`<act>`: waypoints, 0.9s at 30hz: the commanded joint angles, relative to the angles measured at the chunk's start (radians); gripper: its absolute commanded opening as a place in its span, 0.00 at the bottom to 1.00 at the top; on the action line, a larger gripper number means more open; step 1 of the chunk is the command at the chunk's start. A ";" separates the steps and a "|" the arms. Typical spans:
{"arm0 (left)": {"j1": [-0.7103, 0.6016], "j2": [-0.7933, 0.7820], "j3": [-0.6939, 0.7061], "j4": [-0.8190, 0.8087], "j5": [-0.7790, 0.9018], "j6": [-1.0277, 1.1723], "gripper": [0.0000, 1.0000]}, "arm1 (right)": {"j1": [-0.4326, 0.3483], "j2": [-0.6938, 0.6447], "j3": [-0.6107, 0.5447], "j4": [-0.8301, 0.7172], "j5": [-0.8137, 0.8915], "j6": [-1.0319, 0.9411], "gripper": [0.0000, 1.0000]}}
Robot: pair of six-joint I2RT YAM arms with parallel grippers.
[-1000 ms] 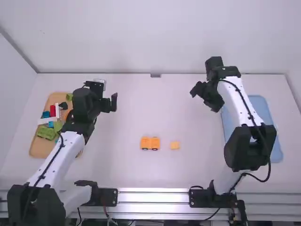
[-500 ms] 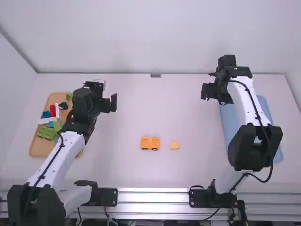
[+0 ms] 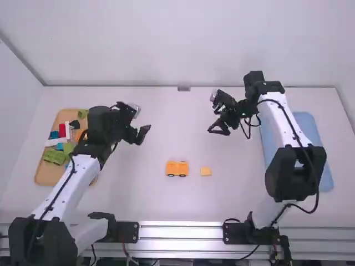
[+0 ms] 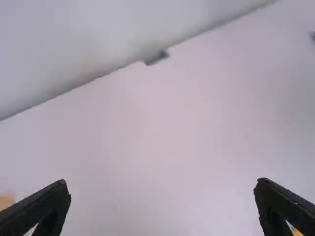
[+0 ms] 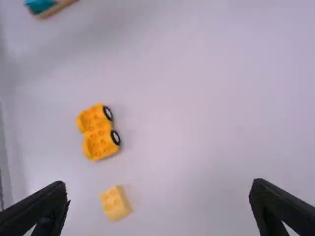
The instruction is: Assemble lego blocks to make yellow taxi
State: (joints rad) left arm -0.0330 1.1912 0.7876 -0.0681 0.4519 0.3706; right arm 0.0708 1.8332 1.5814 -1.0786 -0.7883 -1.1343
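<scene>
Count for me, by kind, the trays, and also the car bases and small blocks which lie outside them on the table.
Trays: 2 (tan tray, blue tray)
Car base: 1
Small block: 1
Total: 4

No readable text, labels, brands, numbers or signs can be made out anywhere here.

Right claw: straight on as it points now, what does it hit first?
Probably the bare table. The right claw is angled down at it, with the small yellow block off to one side. Exact contact spot unclear; depth is hard to judge.
</scene>
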 commanded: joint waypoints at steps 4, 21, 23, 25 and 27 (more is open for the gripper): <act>-0.005 0.003 0.023 -0.072 0.347 0.304 0.99 | -0.027 -0.009 -0.164 0.143 -0.126 -0.196 0.99; -0.006 0.236 0.009 -0.091 0.651 0.648 0.99 | 0.051 -0.009 -0.424 0.344 -0.142 -0.401 0.99; -0.006 0.307 0.009 -0.045 0.695 0.656 0.99 | 0.027 -0.009 -0.468 0.373 -0.197 -0.383 0.99; -0.006 0.351 0.009 -0.002 0.704 0.637 0.99 | 0.008 -0.009 -0.501 0.384 -0.231 -0.382 0.98; -0.006 0.408 0.009 0.062 0.703 0.593 0.99 | 0.001 -0.009 -0.543 0.384 -0.239 -0.381 0.98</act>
State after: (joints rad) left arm -0.0330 1.5536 0.7876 -0.0319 1.0840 0.9684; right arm 0.0845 1.8332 1.0851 -0.6907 -0.9680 -1.5082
